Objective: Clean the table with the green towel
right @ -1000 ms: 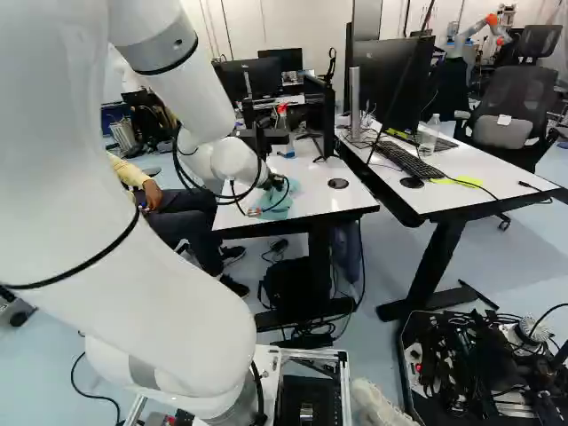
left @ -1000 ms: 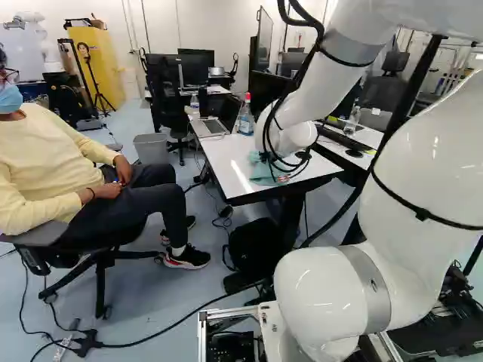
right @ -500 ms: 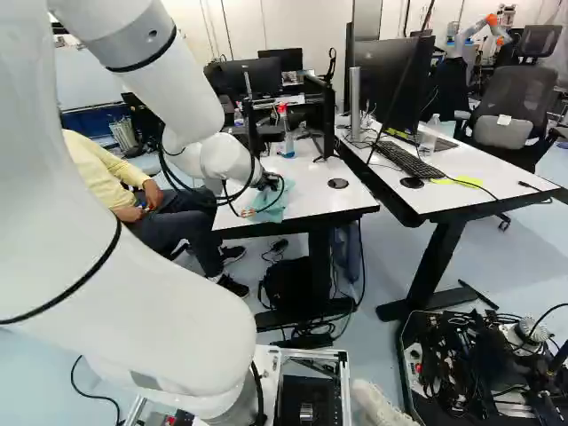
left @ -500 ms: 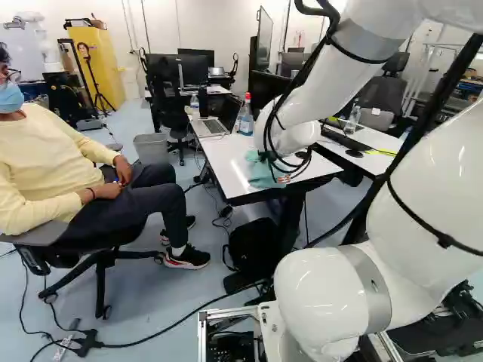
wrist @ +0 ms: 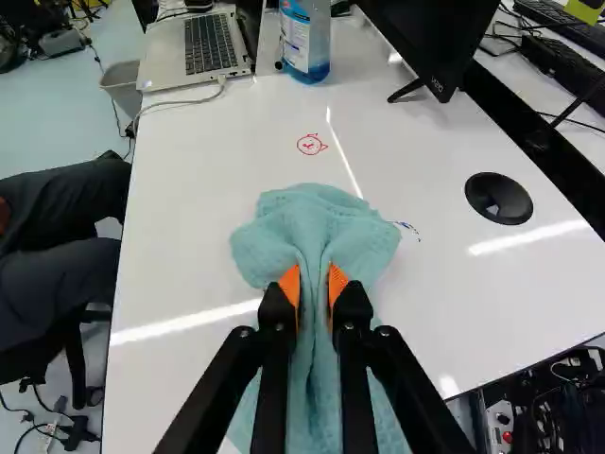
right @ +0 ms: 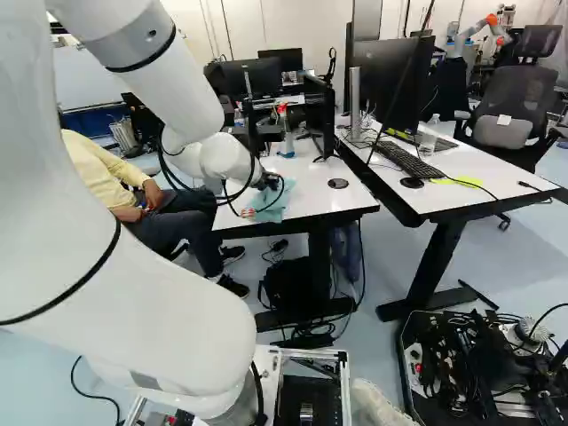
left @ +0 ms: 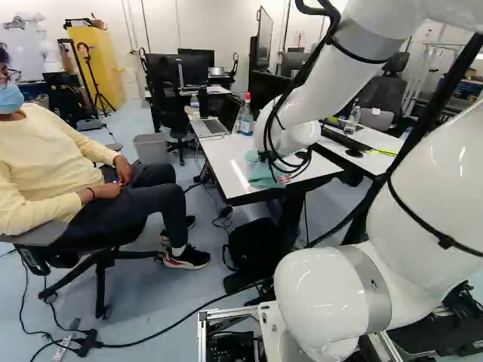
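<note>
My gripper [right: 270,182] is low over the white table [right: 311,193] in the right base view. In the wrist view the gripper [wrist: 314,286] has its orange pads pinching a raised fold of the green towel [wrist: 321,219]. The cloth spreads on the tabletop ahead of the fingers and runs back beneath them. A red drawn mark [wrist: 311,145] lies on the table ahead of the towel, and a small blue mark [wrist: 407,229] lies just beside the cloth's edge. The table under the towel is hidden.
A laptop [wrist: 206,49], a bottle [wrist: 305,40] and a monitor [wrist: 416,43] stand at the table's far end. A black round disc [wrist: 499,199] sits toward one side. A seated person's legs are beside the table. Another robot [right: 475,34] stands far back.
My arm has shifted slightly to the left in the right base view, dragging the towel with it over the table. Over the last half second it barely moves. The base has stayed put.
</note>
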